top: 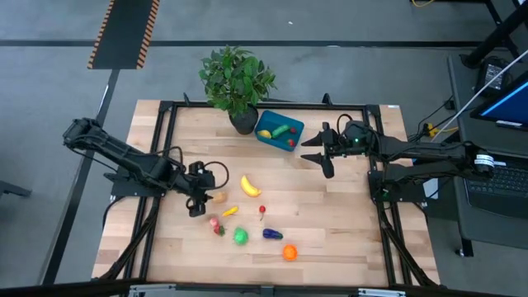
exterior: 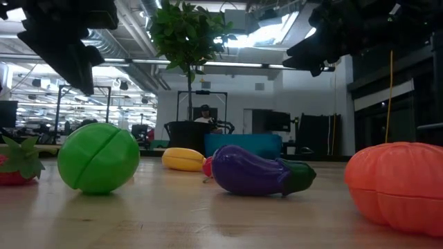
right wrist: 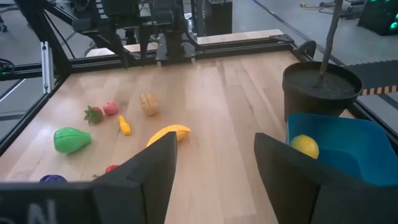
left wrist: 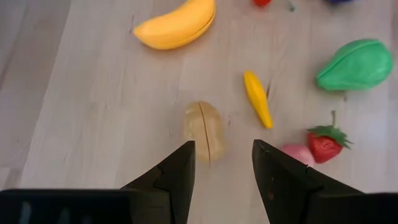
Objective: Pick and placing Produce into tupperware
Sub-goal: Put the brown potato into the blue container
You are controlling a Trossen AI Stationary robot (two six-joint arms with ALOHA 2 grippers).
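Left claw [left wrist: 221,171] open, angled down over tan piece [left wrist: 203,129], right claw [top: 322,150] open beside tupperware [top: 266,120]

The leafy green potted plant [top: 237,78] stands at the wooden table's [top: 346,223] far edge, touching the teal-blue plastic container [top: 279,130] and blocking its approach from that side. The container's other sides lie open, and bare wood spreads toward the right edge. Scattered toy produce [top: 247,214] crowds the table's middle and near part.
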